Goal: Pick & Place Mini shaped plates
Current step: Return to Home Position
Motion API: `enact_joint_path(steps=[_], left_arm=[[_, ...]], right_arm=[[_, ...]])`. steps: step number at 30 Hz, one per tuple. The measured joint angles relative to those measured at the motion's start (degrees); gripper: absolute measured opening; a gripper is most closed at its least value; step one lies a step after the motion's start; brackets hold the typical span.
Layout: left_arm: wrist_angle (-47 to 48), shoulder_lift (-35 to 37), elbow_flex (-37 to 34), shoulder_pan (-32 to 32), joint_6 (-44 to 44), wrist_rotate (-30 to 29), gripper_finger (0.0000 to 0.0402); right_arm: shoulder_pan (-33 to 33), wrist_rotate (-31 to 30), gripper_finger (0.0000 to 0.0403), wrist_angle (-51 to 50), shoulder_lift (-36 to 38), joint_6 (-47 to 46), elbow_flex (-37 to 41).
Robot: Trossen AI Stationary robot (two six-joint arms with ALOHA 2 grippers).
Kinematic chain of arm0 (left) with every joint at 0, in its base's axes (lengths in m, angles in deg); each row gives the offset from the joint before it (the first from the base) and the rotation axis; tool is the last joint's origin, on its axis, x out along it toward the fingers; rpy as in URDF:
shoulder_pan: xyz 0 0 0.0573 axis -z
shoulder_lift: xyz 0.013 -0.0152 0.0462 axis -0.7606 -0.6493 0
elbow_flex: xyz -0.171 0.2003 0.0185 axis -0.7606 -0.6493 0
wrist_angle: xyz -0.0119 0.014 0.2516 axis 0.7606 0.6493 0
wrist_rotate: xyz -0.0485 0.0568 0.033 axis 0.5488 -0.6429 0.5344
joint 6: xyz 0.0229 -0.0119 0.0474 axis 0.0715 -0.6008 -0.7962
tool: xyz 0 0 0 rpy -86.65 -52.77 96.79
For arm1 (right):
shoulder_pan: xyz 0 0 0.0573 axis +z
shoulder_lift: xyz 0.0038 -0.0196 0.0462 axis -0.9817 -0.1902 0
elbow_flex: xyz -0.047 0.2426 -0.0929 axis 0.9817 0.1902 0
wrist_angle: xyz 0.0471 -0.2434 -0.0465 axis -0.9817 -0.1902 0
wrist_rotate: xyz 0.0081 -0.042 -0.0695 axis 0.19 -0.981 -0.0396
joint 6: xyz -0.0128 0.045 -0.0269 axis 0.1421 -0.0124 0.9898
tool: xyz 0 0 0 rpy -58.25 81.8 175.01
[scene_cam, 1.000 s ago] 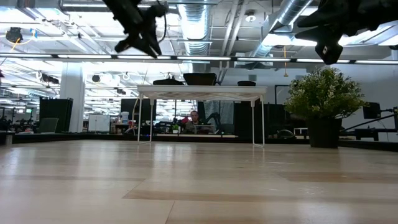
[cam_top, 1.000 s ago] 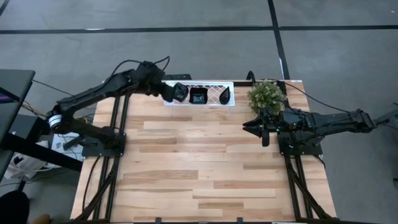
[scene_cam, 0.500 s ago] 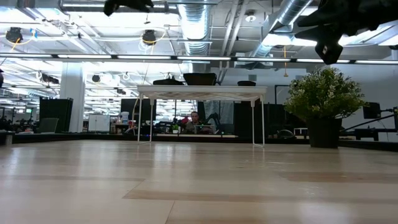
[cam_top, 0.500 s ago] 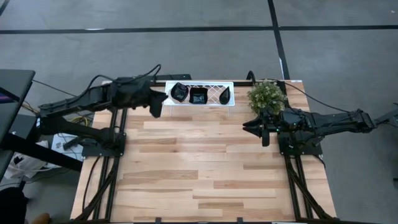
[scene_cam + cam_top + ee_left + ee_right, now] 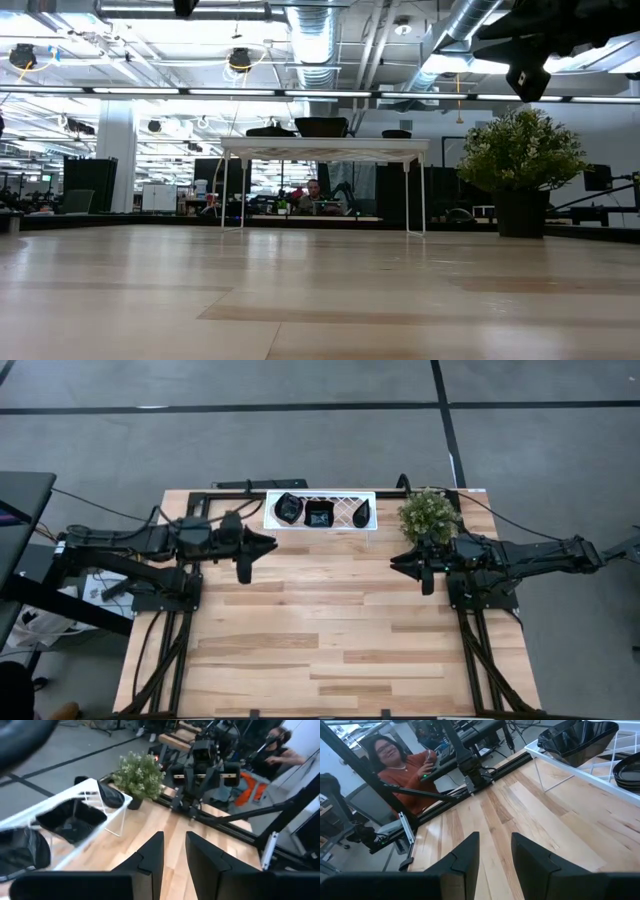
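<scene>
The mini shaped plates (image 5: 319, 514) are glossy black against a white tray (image 5: 343, 512) with an open lattice pattern. The plant (image 5: 428, 515) is green with pale flecks. The table (image 5: 320, 630) shows pale wood in staggered strips, the floor (image 5: 300, 450) is grey with dark lines, and a person's top (image 5: 402, 782) is rust orange.

Open-plan hall, no daylight visible. Floor (image 5: 300, 460) grey and matt, crossed by dark seam lines (image 5: 300, 407). Pale wood-plank table (image 5: 320, 630) stands mid-floor; a black desk (image 5: 20, 490) sits beyond its left side. Ceiling left bare: silver ducts (image 5: 318, 40), pipes, and long strip lights (image 5: 300, 92), all lit. White column (image 5: 116, 150) far off, pale wall (image 5: 610, 140) at the opposite end. One person (image 5: 313, 190) seated deep in the room, another in a rust-orange top (image 5: 402, 765) nearer the table
</scene>
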Motion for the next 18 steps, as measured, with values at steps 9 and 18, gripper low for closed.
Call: enact_joint_path(steps=[9,18], left_arm=[[-14.39,13.41,-17.2,3.3,1.9,0.28,0.0082],[-18.14,25.38,-30.07,6.24,1.92,0.28,0.0082]], right_arm=[[0.0,0.0,0.0108,0.02,0.0,0.0,0.02],[0.0,0.0,0.0108,0.46,0.0,0.0,0.02]])
